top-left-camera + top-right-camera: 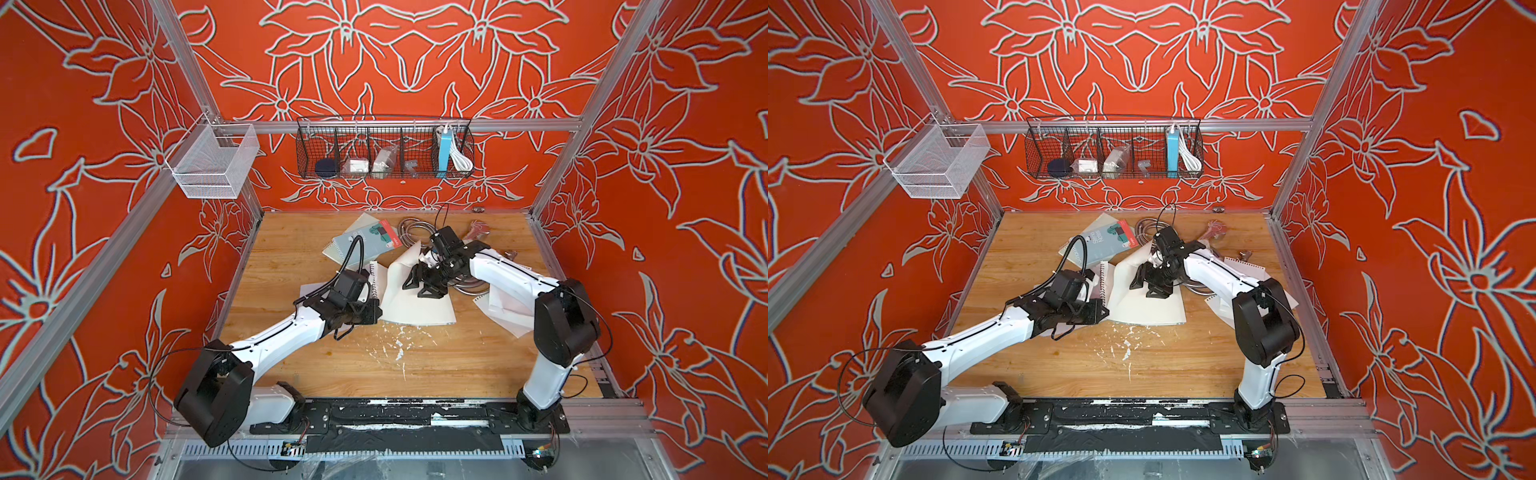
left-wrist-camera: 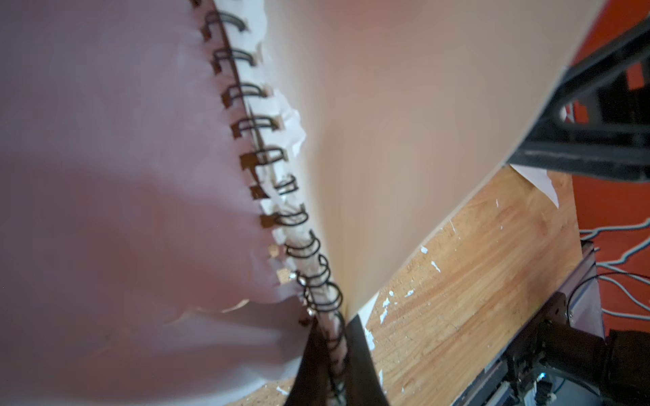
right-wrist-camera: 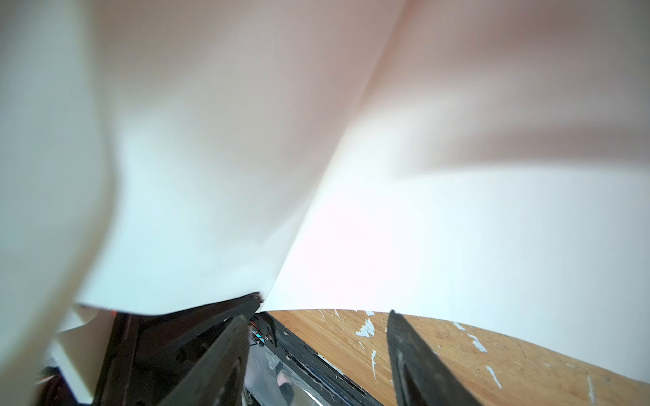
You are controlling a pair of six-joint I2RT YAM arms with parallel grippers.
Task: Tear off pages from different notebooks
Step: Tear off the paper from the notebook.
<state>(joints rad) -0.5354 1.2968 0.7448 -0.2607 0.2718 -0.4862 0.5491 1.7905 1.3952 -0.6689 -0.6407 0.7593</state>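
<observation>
Left gripper (image 2: pixel 334 339) is pinching wire binding (image 2: pixel 262 158) of spiral notebook (image 2: pixel 105 175), fingers (image 2: pixel 306 376) pressed together. Right gripper (image 3: pixel 316 314) is hovering over curled white page (image 3: pixel 422 228), fingers (image 3: pixel 415 358) spread.

pages (image 3: pixel 211 140) blurred close-up, basket items (image 1: pixel 381 163) too small to ID

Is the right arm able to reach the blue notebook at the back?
Probably yes. The right gripper is open and holds nothing, and the blue notebook lies nearby with nothing on top. Only a curled-up page stands between them.
</observation>
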